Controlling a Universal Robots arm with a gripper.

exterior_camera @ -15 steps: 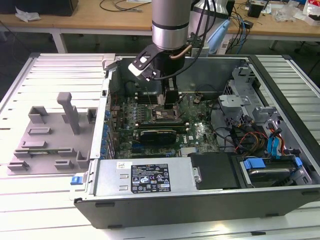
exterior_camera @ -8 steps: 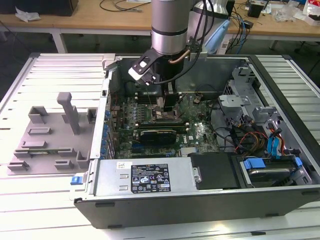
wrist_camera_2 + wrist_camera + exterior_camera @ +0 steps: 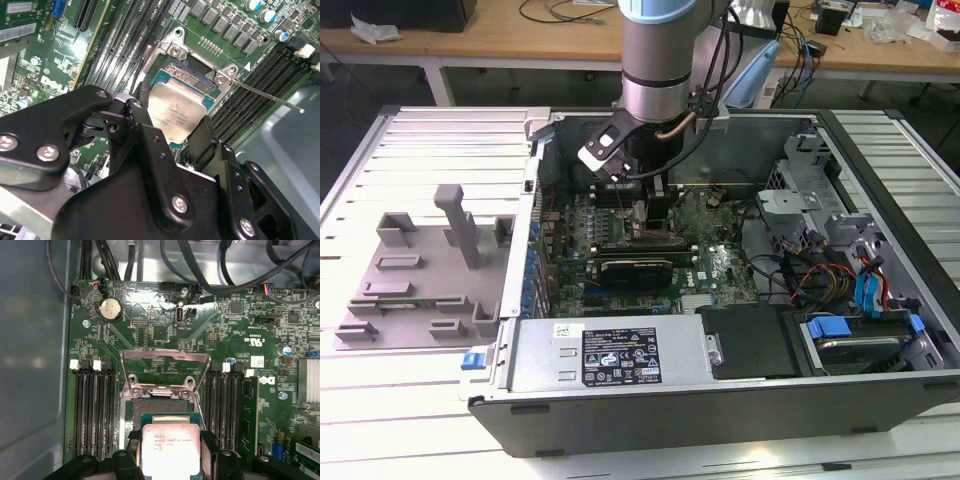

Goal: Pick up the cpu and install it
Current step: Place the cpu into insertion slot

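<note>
The cpu [image 3: 176,111] [image 3: 171,449] is a flat square chip with a silvery top and a green edge. My gripper [image 3: 172,120] [image 3: 171,452] is shut on it, a black finger [image 3: 141,102] against one side and the other finger [image 3: 210,442] against the opposite side. The chip hangs over the open socket [image 3: 192,75] [image 3: 150,407] on the green motherboard, covering part of it; I cannot tell whether it touches. The socket's metal load plate [image 3: 165,371] stands raised, and its thin lever [image 3: 272,96] sticks out sideways. In the exterior view the gripper [image 3: 645,215] reaches down inside the computer case.
Black memory slots [image 3: 92,410] [image 3: 225,410] run along both sides of the socket. Cables [image 3: 200,265] cross beyond the board. The case holds a power supply [image 3: 610,355] at the front and drive bays [image 3: 850,300] on the exterior view's right. A grey fixture [image 3: 420,270] lies outside, on the exterior view's left.
</note>
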